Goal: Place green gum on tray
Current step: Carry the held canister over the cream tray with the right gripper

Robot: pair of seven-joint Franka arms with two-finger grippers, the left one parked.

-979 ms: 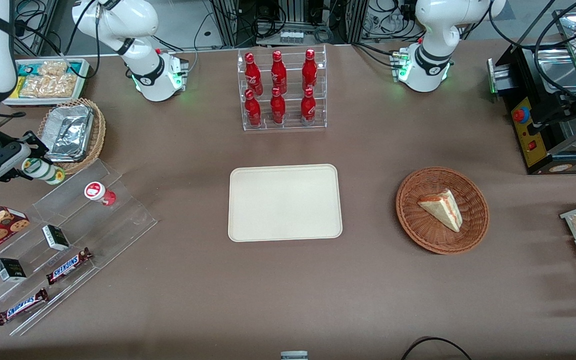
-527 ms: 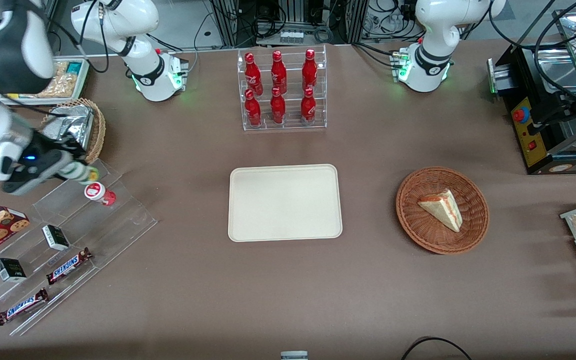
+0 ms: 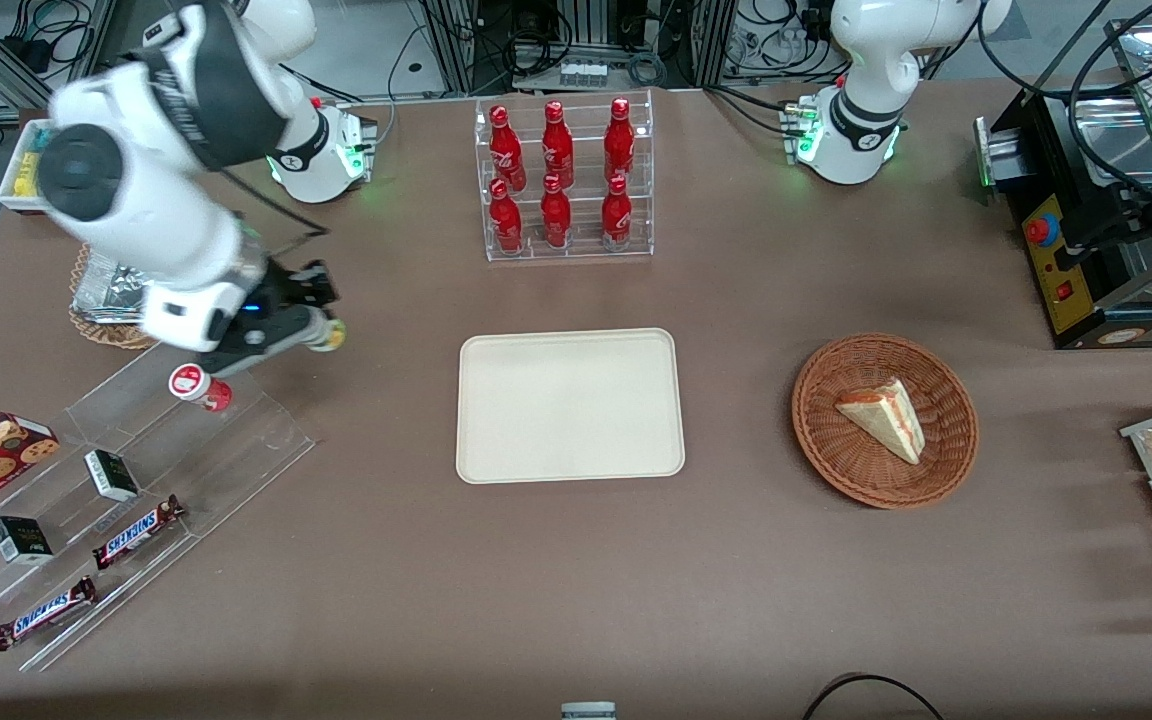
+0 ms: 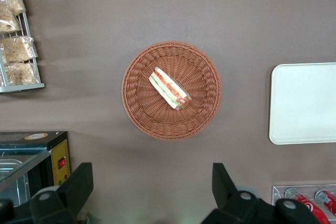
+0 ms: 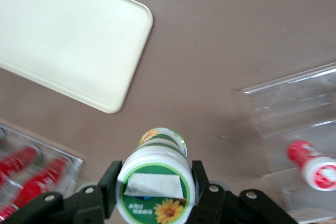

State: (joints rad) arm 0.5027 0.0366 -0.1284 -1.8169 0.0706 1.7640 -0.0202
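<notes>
The gripper (image 3: 314,330) hangs in the air over the brown table (image 3: 386,560), between the clear plastic steps (image 3: 186,440) and the tray (image 3: 570,405). Its two fingers (image 5: 109,188) squeeze the green gum (image 5: 155,182) from both sides, so the small bottle sits right between them, up off the table. The bottle is upright. In the front view its long way runs up and down, with the yellow-and-green end (image 3: 333,335) sticking out past the fingers and pointing down. In the right wrist view the white lid with the green ring faces the camera.

The tray is flat on the table with nothing on it, and the gum is near it but not over it. The red gum bottle (image 3: 200,386) stands on the plastic steps, close to the gripper and nearer the front camera.
</notes>
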